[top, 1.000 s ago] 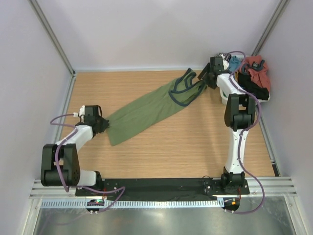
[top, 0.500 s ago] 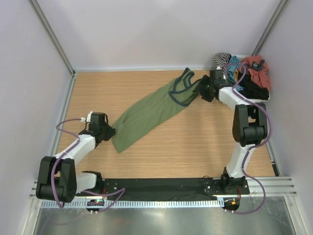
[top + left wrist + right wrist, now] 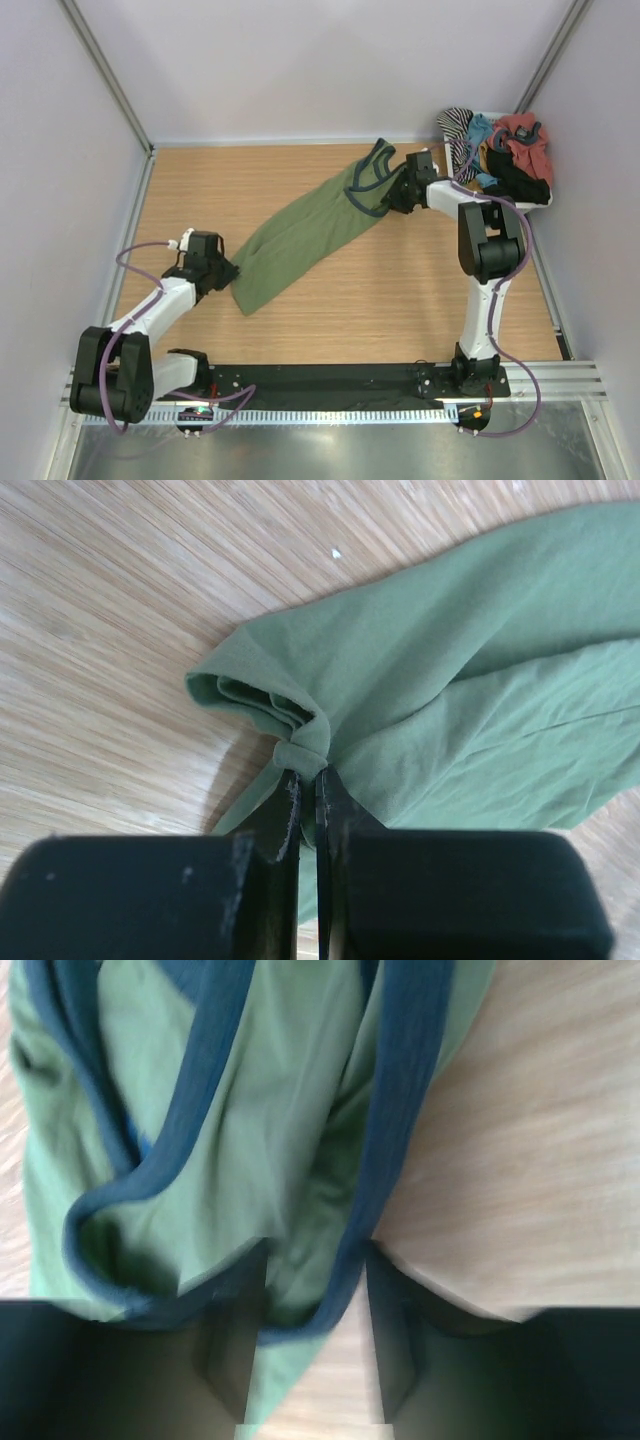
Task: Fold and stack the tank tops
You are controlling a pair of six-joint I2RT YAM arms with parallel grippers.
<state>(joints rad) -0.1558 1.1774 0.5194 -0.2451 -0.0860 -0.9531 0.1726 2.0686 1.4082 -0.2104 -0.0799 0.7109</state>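
Observation:
The olive green tank top (image 3: 300,235) lies stretched in a long diagonal across the wooden table. Its dark-trimmed straps (image 3: 372,178) are at the far right end and its hem at the near left. My left gripper (image 3: 222,268) is shut on a bunched corner of the hem (image 3: 300,748), low over the table. My right gripper (image 3: 395,190) sits at the strap end. Its jaws stand apart, straddling a blue-grey trim band (image 3: 390,1160) and a fold of green cloth (image 3: 250,1110). The black tank top (image 3: 520,182) lies in the pile at the back right.
The pile at the back right corner also holds a red garment (image 3: 522,140), a teal one (image 3: 482,130) and a striped one (image 3: 456,122), close behind my right arm. Walls enclose the table on three sides. Bare wood (image 3: 400,290) lies in front of the green top.
My right gripper has swung left from the pile down onto the strap end, and its jaws have narrowed. My left gripper has pulled the hem a little nearer and to the right.

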